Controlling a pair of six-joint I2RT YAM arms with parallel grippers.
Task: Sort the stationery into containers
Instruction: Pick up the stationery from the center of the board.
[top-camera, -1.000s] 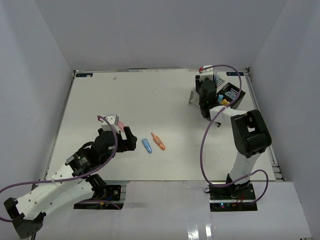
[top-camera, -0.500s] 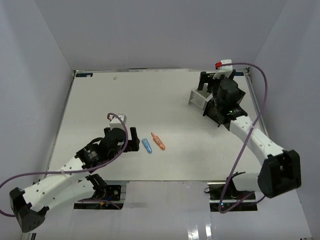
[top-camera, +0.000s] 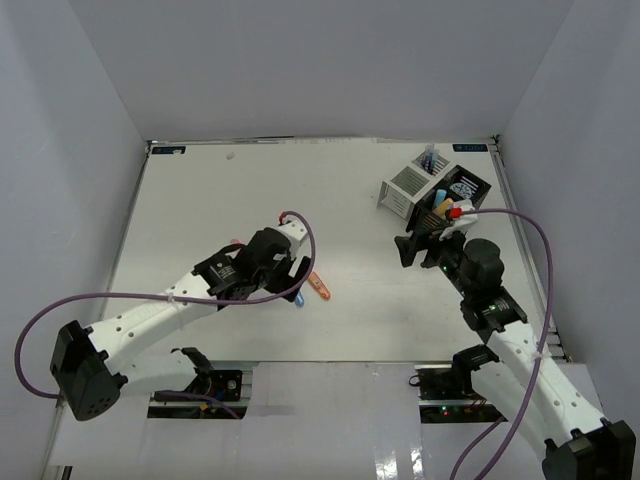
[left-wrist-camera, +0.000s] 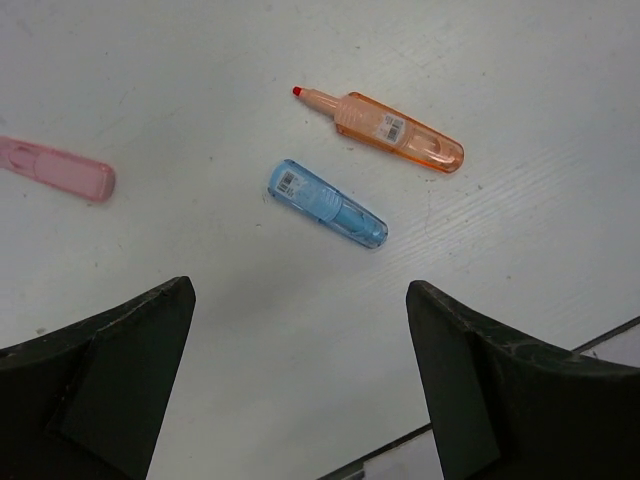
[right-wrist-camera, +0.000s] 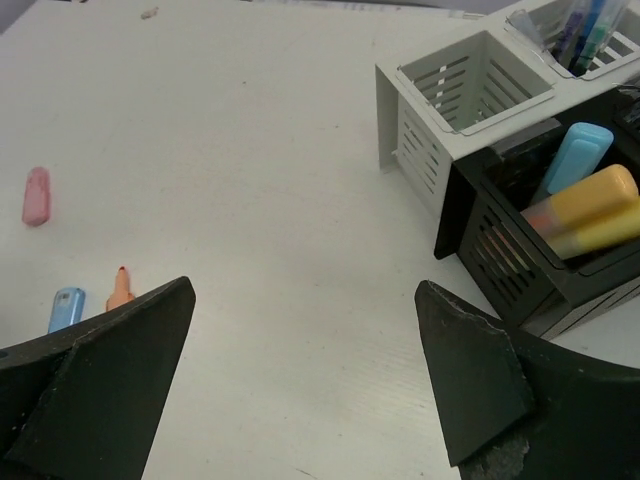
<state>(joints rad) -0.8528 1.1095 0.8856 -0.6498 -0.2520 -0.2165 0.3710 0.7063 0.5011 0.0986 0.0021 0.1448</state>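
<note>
Three markers lie on the table under my left gripper (left-wrist-camera: 300, 290), which hangs open and empty just short of them: orange (left-wrist-camera: 385, 128), blue (left-wrist-camera: 328, 203) and pink (left-wrist-camera: 58, 168). From above, that gripper (top-camera: 290, 280) covers most of the blue marker (top-camera: 298, 298), with the orange one (top-camera: 320, 287) beside it. My right gripper (right-wrist-camera: 305, 290) is open and empty over bare table, in front of the containers. The black container (right-wrist-camera: 540, 250) holds a blue marker (right-wrist-camera: 575, 160) and a yellow one (right-wrist-camera: 590, 200). The white container (right-wrist-camera: 470, 100) has pens (right-wrist-camera: 585, 25) in its far compartment.
Both containers (top-camera: 405, 187) (top-camera: 455, 195) stand together at the back right near the table's right edge. A purple cable loops from each arm. White walls enclose the table on three sides.
My left arm has reached right until its gripper hangs over the blue marker. My right arm has pulled back from over the containers toward the near side, its jaws now wide.
</note>
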